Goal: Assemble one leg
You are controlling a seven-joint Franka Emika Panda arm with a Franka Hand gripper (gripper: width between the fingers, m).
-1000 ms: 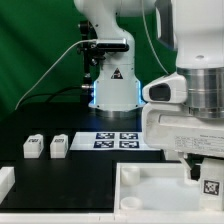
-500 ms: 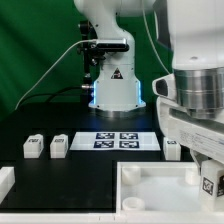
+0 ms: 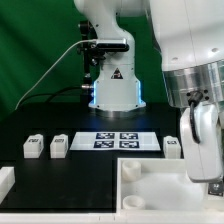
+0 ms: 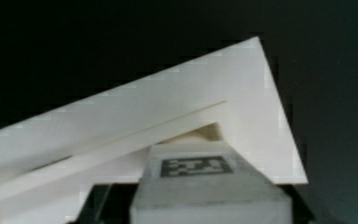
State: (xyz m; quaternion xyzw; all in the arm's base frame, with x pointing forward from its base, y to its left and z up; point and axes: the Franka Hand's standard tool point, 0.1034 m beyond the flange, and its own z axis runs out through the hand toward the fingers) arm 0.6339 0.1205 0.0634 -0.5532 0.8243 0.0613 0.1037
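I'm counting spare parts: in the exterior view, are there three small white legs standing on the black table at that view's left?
No, only two legs stand there, side by side, left of the marker board.

marker board [image 3: 120, 140] behind tray [image 3: 150, 185], two legs [image 3: 33, 147] [image 3: 59, 146] at its exterior-view left, another leg [image 3: 172, 148] right

A white leg [image 4: 195, 182] with a black-and-white marker tag on its visible face sits clamped between the dark jaws of the gripper [image 4: 194, 198], one jaw pressed against each side of it. Just beyond the leg, a corner of the large white tray-like piece [image 4: 158, 110] with its raised rim shows against the black table [image 4: 87, 40].
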